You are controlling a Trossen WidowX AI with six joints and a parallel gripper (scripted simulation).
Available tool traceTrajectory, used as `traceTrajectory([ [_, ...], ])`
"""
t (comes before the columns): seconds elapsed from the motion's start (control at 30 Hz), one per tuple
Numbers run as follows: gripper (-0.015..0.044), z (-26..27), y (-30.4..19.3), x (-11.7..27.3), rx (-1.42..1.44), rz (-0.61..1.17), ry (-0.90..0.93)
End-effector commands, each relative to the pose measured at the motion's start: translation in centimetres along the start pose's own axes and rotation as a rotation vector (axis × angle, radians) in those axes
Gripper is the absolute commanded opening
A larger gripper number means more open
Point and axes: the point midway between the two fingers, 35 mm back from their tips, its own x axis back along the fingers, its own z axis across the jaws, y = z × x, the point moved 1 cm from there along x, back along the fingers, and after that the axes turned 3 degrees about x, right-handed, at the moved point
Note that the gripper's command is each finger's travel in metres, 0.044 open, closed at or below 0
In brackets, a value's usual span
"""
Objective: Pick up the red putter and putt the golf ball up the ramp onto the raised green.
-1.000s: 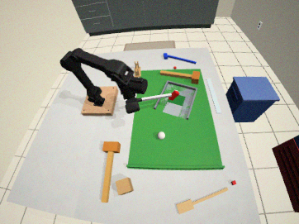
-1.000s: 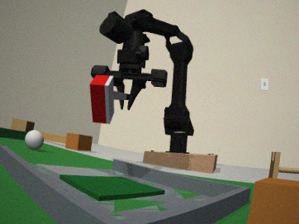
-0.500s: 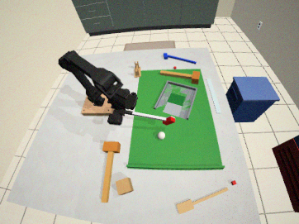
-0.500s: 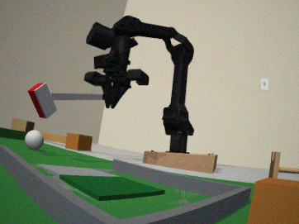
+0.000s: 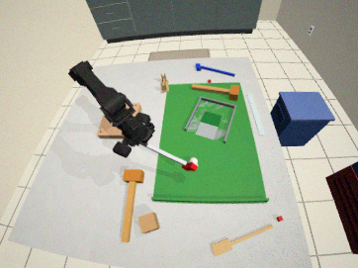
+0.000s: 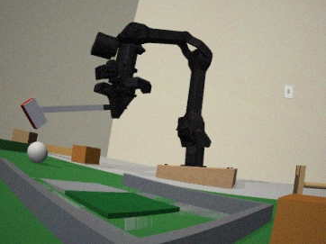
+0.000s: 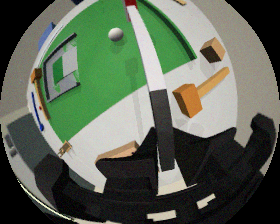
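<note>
One putter (image 6: 67,108) approx. level, head toward ball (image 6: 37,152).

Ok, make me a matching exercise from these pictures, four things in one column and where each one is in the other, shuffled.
Things:
1. putter
2. ball
3. blue mallet
4. blue box

Places:
A. on the tiled floor, beside the grey mat
B. held in the pincer, head raised above the turf
C. on the grey mat, past the far end of the turf
D. resting on the turf, below the putter head

Pairs: 1-B, 2-D, 3-C, 4-A
</note>
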Motion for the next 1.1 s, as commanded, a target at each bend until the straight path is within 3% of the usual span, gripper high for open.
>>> traceTrajectory([
  [0.0, 0.0, -0.2, 0.0, -0.5, -0.012, -0.007, -0.006],
  [0.27, 0.0, -0.1, 0.0, -3.5, -0.012, -0.007, -0.007],
  [1.07, 0.0, -0.1, 0.0, -6.6, -0.012, -0.007, -0.007],
])
